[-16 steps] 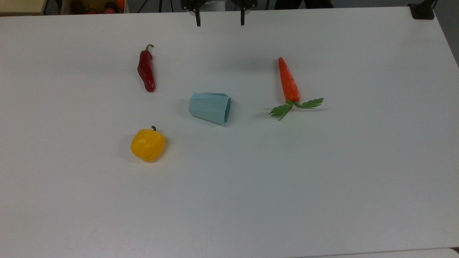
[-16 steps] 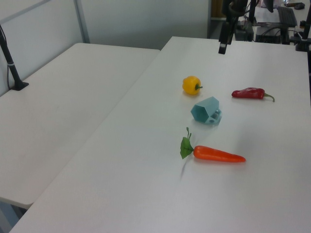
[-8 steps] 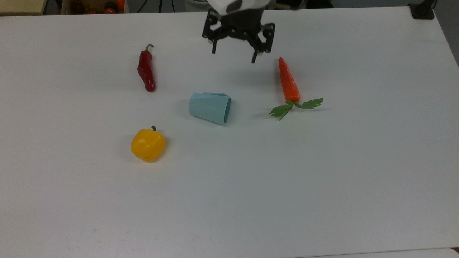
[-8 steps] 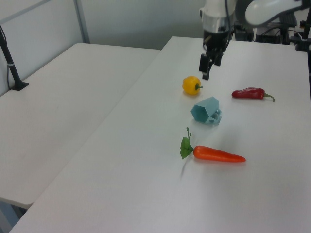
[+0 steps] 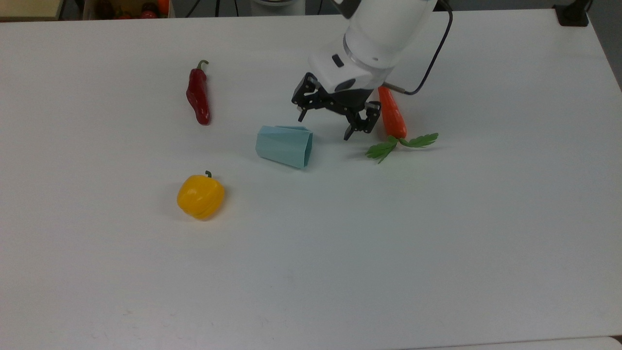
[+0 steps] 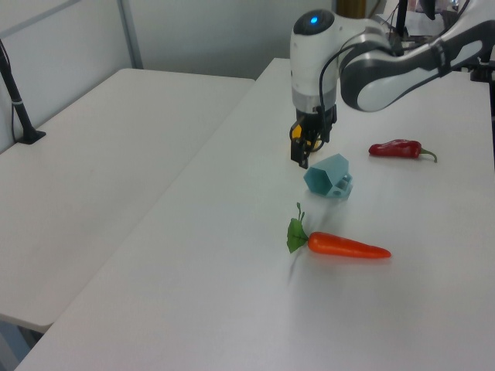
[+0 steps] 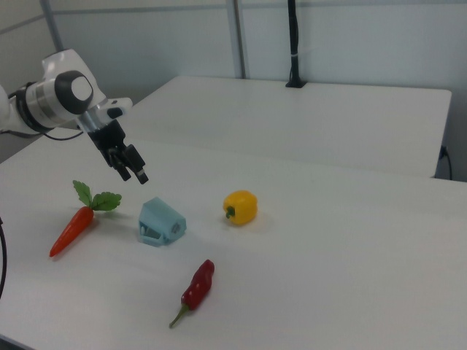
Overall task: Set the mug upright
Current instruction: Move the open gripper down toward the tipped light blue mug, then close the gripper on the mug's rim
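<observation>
The mug (image 5: pixel 284 146) is a pale blue-teal faceted cup lying on its side on the white table (image 5: pixel 437 233), its wide end toward the top view's right. It also appears in the left view (image 6: pixel 329 176) and the right view (image 7: pixel 160 222). My gripper (image 5: pixel 324 127) hangs open and holds nothing, just off the mug's upper right in the top view, between the mug and the carrot. In the left view the gripper (image 6: pixel 302 156) is just left of the mug. In the right view the gripper (image 7: pixel 135 176) hovers above and left of the mug, not touching it.
A carrot (image 5: pixel 391 114) with green leaves lies close to the gripper on the top view's right. A red chili (image 5: pixel 198 95) lies at the upper left of the top view, and a yellow bell pepper (image 5: pixel 200 197) sits below the chili.
The arm has come in from the top view's upper edge and dropped toward the mug, its fingers staying open. The mug and vegetables have not moved.
</observation>
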`<state>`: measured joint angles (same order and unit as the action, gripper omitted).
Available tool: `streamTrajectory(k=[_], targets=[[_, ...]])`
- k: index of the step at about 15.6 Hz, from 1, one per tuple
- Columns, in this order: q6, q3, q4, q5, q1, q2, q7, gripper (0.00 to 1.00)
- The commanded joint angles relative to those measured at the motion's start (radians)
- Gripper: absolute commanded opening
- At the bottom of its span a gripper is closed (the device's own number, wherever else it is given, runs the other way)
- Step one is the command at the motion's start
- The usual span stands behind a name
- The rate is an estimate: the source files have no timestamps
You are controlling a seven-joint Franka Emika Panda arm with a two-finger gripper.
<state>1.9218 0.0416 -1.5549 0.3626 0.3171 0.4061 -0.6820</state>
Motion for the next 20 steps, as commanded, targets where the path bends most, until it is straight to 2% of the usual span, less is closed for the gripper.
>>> streamTrajectory(k=[1, 6, 14, 18, 20], targets=[[0.014, 0.007, 0.021, 0.050, 0.005, 0.043, -0.022, 1.00], [0.019, 0.011, 0.016, 0.107, 0.002, 0.082, -0.024, 1.00], [0.011, 0.011, -0.053, 0.180, -0.003, 0.080, -0.022, 1.00], [0.000, 0.011, -0.079, 0.214, -0.044, 0.068, -0.004, 1.00], [-0.015, 0.011, -0.099, 0.257, -0.055, 0.068, 0.002, 1.00]])
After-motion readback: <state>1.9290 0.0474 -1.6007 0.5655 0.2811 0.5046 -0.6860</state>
